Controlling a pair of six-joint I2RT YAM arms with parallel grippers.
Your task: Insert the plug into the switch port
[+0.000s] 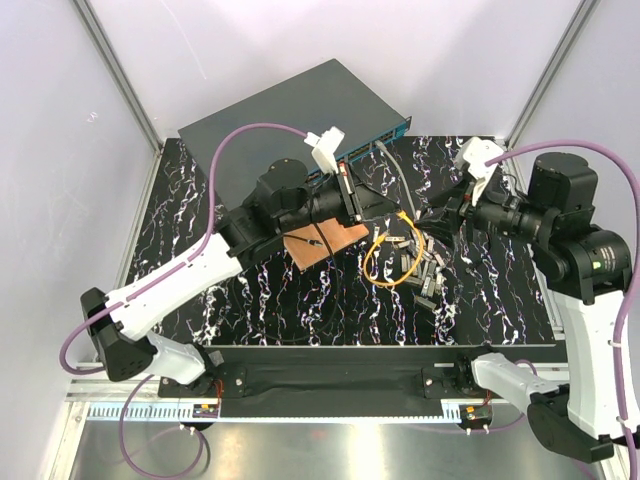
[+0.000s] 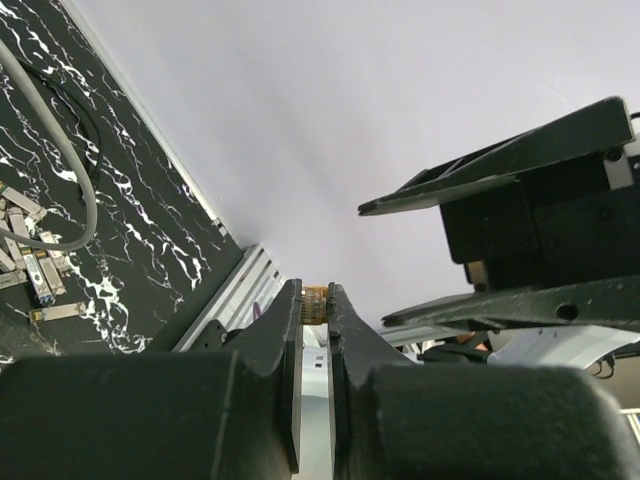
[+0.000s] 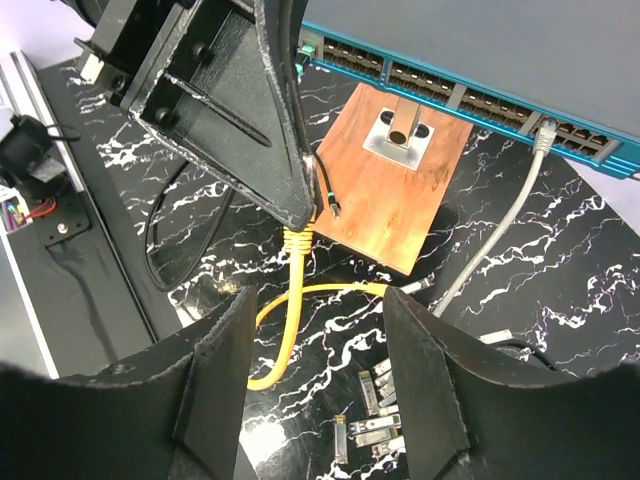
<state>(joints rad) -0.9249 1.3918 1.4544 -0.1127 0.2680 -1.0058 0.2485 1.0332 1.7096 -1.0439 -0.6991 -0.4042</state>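
Logging by size, as I see it.
- Tabletop: black marbled.
- Switch: at 12 o'clock, ports facing 5 o'clock.
- Right gripper: at 3 o'clock, wide open, empty.
- Left gripper: just before the ports, nearly closed on the plug.

Step, I judge: plug gripped, not yet seated. Next: pass it to the right gripper.

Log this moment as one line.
left tool: shut on plug, not in switch | right tool: open, empty, by yellow cable | grey cable: already in a port
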